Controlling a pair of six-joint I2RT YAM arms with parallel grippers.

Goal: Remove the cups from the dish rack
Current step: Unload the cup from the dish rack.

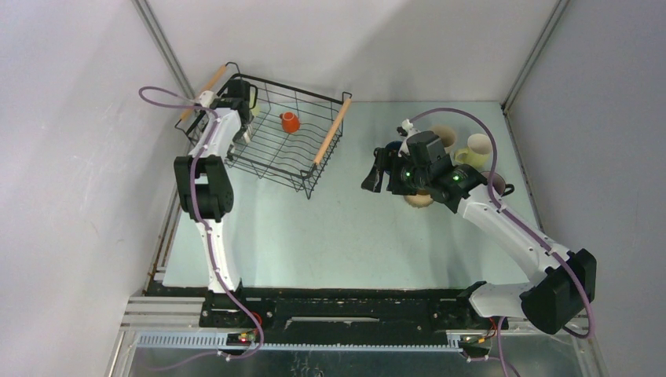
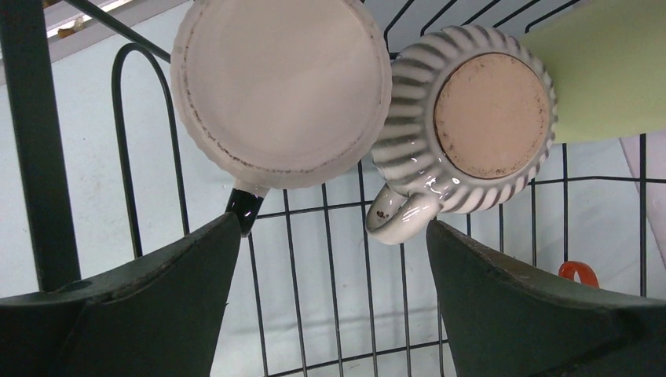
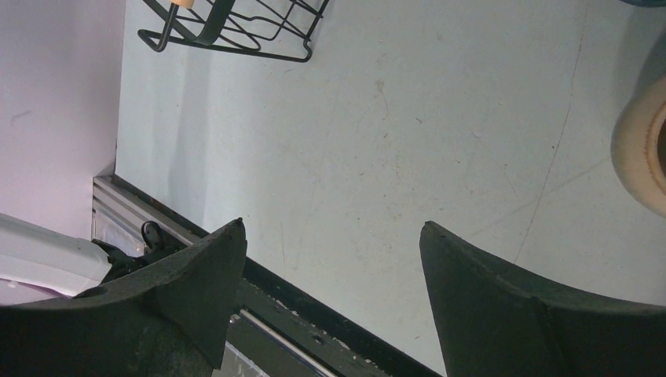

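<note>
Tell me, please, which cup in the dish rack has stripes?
The ribbed cup showing its tan base, right of the unstriped cream cup in the left wrist view; the orange cup is plain too.

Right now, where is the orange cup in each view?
Top external: orange cup inside the dish rack, near its middle.
Left wrist: only an orange sliver, lower right, behind the wires; likely it.
Right wrist: not in view.
Shared landmark: the dish rack's black wire, seen in all three.

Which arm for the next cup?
Left. The left claw, open, is at the dish rack facing the striped ribbed cup; the right claw is open over the table, away from the rack.
</note>
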